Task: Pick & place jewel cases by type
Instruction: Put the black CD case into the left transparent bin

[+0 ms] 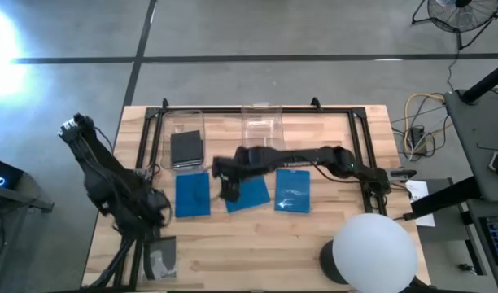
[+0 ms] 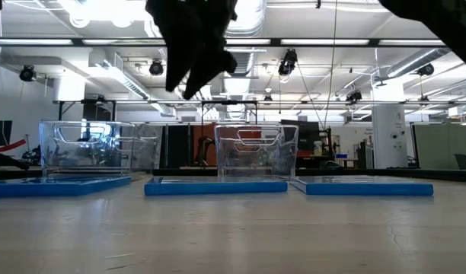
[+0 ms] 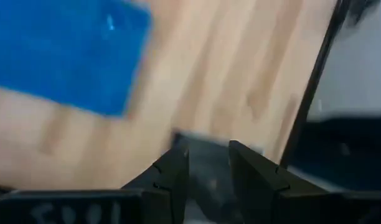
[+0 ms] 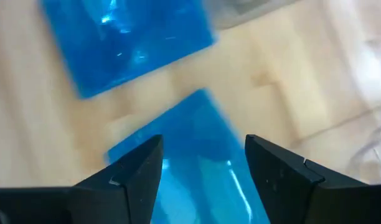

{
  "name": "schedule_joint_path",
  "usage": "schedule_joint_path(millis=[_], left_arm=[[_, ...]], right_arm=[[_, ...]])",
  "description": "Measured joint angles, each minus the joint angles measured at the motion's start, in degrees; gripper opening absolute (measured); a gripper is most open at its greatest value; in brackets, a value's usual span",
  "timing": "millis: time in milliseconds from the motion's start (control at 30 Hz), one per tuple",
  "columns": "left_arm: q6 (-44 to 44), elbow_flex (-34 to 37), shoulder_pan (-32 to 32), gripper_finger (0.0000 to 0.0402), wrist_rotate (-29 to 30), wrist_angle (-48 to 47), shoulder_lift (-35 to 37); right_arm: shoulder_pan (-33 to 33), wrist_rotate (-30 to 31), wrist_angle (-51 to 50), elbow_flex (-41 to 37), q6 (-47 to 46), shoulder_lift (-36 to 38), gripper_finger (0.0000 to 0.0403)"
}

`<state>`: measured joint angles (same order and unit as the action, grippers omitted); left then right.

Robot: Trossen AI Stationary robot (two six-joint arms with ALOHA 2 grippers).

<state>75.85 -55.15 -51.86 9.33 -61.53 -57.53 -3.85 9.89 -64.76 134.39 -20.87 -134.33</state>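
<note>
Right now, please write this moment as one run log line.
right gripper: open, over middle blue case | left gripper: at table's left front | blue cases on table: three | left bin: dark cases

Spread gripper (image 4: 203,168) above blue case (image 4: 197,149)

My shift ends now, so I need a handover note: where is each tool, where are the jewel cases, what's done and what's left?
Right tool: open, above the middle blue case, holding nothing.
Left tool: near the table's left front, beside the left blue case.
Third blue case lies on the right of the row.
Done: dark cases sit in the left clear bin.
Left: three blue cases remain on the table; right clear bin appears empty.
</note>
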Motion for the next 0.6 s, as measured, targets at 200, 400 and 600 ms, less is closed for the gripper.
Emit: schedule_joint_path(millis=[200,400,600], left_arm=[[-0.34,15.42,-0.35,0.0094,-17.24,25.18,-4.45],[-7.80,20.49,-1.88,0.0094,-16.74,42.98,-9.94],[-17.09,20.27,-2.20,0.0094,-13.38,38.55,-13.15]], right_arm=[[-4.20,-2.42,-0.39,-0.22,-0.48,0.10,0.0221],[-6.70,-2.85,-4.59,-0.39,-0.63,0.10,0.0221],[-10.30,-4.18,-6.71,-1.29,2.92,0.10,0.0221]])
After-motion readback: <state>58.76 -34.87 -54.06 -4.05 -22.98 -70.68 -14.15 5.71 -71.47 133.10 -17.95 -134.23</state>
